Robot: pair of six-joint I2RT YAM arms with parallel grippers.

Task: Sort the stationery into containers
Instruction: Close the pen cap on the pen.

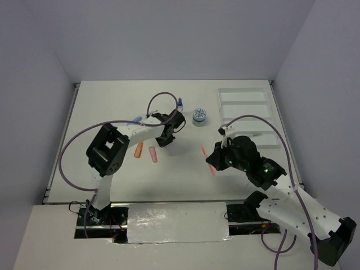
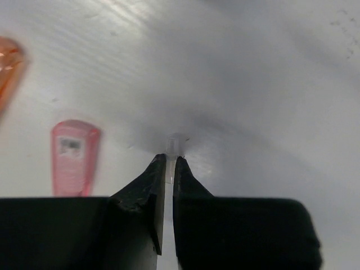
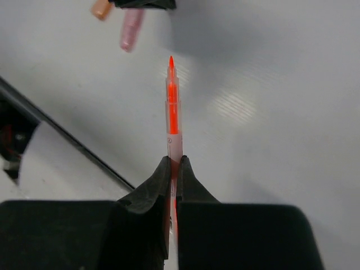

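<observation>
My left gripper (image 1: pixel 163 140) (image 2: pixel 170 159) points down at the table's middle, shut on a thin translucent pen (image 2: pixel 175 142) whose end pokes out past the fingertips. Just left of it lie a pink stubby piece (image 1: pixel 152 154) (image 2: pixel 75 157) and an orange one (image 1: pixel 139 149) (image 2: pixel 8 67). My right gripper (image 1: pixel 215 159) (image 3: pixel 173 160) is shut on an orange-red pen (image 1: pixel 203 149) (image 3: pixel 172 104), gripped across its middle. A blue piece (image 1: pixel 135 119), a blue-capped bottle (image 1: pixel 179 104) and a round jar (image 1: pixel 199 116) stand farther back. The white divided tray (image 1: pixel 244 95) is at the back right.
Purple cables (image 1: pixel 70 146) loop over both arms. The table's dark front edge (image 3: pixel 67 140) runs close under my right gripper. Grey walls enclose the table on three sides.
</observation>
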